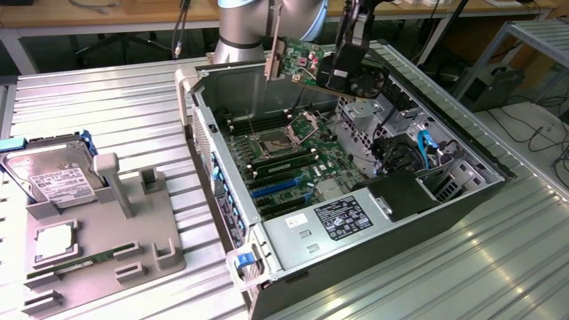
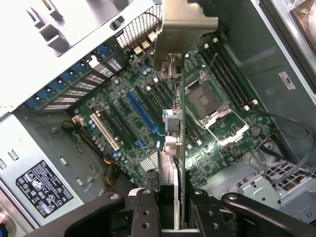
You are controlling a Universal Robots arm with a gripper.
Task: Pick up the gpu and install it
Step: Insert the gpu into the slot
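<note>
The gpu [image 1: 298, 61] hangs in the air above the far end of the open computer case [image 1: 462, 200]. It shows its green circuit side and carries a silver bracket [image 1: 270, 63] at one end. My gripper [image 1: 336, 72] is shut on the card's edge. In the wrist view the gpu [image 2: 180, 148] stands edge-on between my fingers [image 2: 145, 212], with its bracket [image 2: 183, 24] pointing toward the case's rear wall. Below it lies the motherboard [image 2: 217, 148], with a blue slot [image 2: 142, 114] and black slots beside it.
A grey holder [image 1: 133, 253] at the exterior view's left carries a silver hard drive [image 1: 49, 177] and a green memory stick [image 1: 84, 260]. Inside the case are the power supply [image 1: 342, 217], blue and black cables [image 1: 418, 150] and the processor socket [image 1: 271, 143].
</note>
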